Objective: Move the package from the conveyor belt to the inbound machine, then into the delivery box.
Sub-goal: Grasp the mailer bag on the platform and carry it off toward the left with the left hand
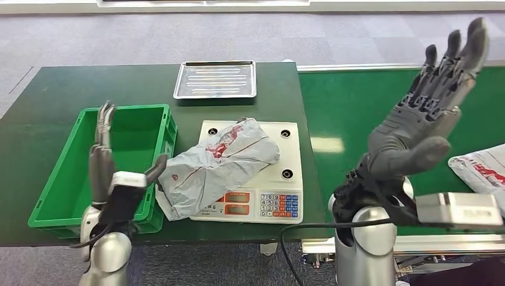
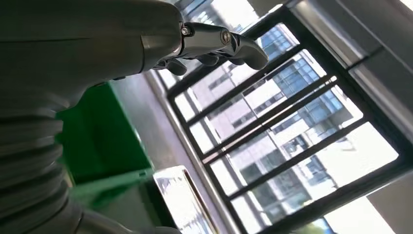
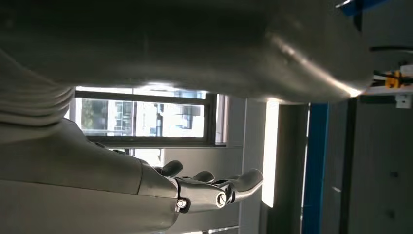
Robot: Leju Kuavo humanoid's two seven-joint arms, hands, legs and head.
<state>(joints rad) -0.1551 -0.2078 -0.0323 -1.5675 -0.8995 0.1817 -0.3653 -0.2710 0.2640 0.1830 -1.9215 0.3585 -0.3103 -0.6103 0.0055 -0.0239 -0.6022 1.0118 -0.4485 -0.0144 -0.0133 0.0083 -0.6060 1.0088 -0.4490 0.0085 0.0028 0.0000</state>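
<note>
Package (image 1: 217, 164), limp, overhanging scale (image 1: 280, 173); both hands' fingers wide, empty; left hand (image 1: 104, 158) could drag it off crookedly.

A dark green table (image 1: 53, 95) stands on a grey carpet-tile floor (image 1: 89, 42) with faint seams. A pale strip (image 1: 369, 6) runs along the floor's far edge. On the table's far side lies a shiny steel tray (image 1: 215, 79). The wrist views look up at large windows (image 2: 292, 126) with dark frames; bright daylight comes through them, and tall buildings (image 2: 292, 83) show outside. Beside another window (image 3: 146, 117) stand a pale pillar (image 3: 253, 131), a lit gap and a blue upright (image 3: 316, 165) against a grey wall (image 3: 380, 161).
</note>
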